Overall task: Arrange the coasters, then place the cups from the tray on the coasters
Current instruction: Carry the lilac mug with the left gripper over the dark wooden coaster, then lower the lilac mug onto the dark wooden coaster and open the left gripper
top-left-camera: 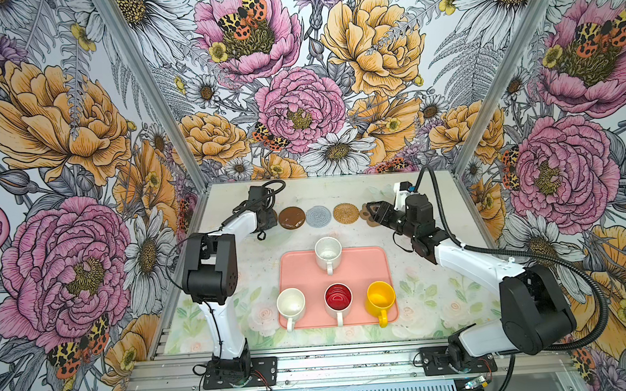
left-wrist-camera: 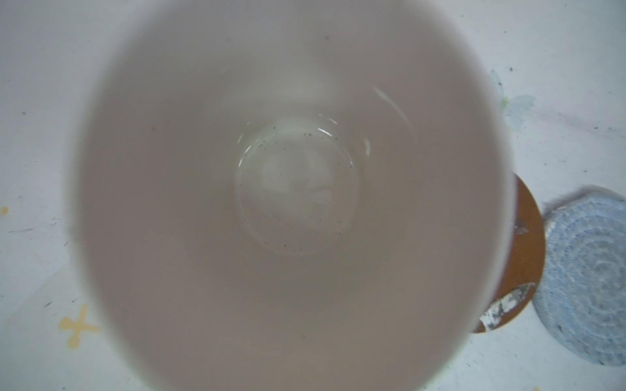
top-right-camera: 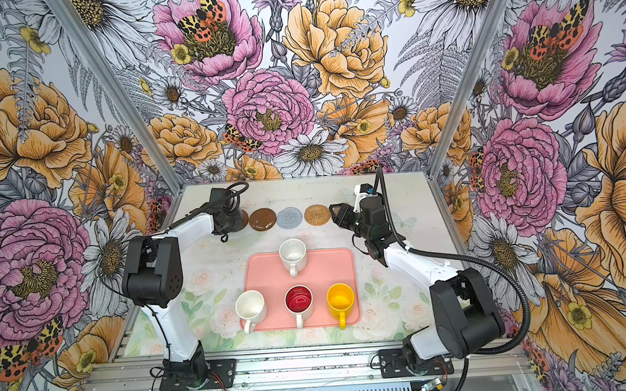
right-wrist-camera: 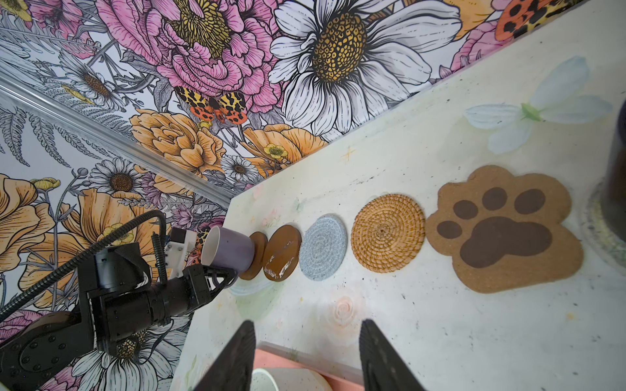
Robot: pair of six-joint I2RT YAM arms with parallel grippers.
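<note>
My left gripper (top-left-camera: 267, 221) is shut on the lavender cup (right-wrist-camera: 233, 250), which stands on the leftmost brown coaster (right-wrist-camera: 258, 254); its white inside (left-wrist-camera: 298, 189) fills the left wrist view. Beside it lie a second brown disc (top-left-camera: 291, 217), a grey-blue woven round (top-left-camera: 318, 216), a tan rattan round (top-left-camera: 346, 213) and a paw-shaped coaster (right-wrist-camera: 501, 230). My right gripper (top-left-camera: 373, 210) hovers open and empty over the paw coaster. The pink tray (top-left-camera: 362, 260) holds a white speckled cup (top-left-camera: 328, 252), a plain white cup (top-left-camera: 290, 303), a red-inside cup (top-left-camera: 338, 298) and a yellow cup (top-left-camera: 380, 297).
At the edge of the right wrist view a dark cup (right-wrist-camera: 616, 169) stands on a pale round mat (right-wrist-camera: 594, 230); the right arm hides both in the top views. Flowered walls close the table at the back and on both sides.
</note>
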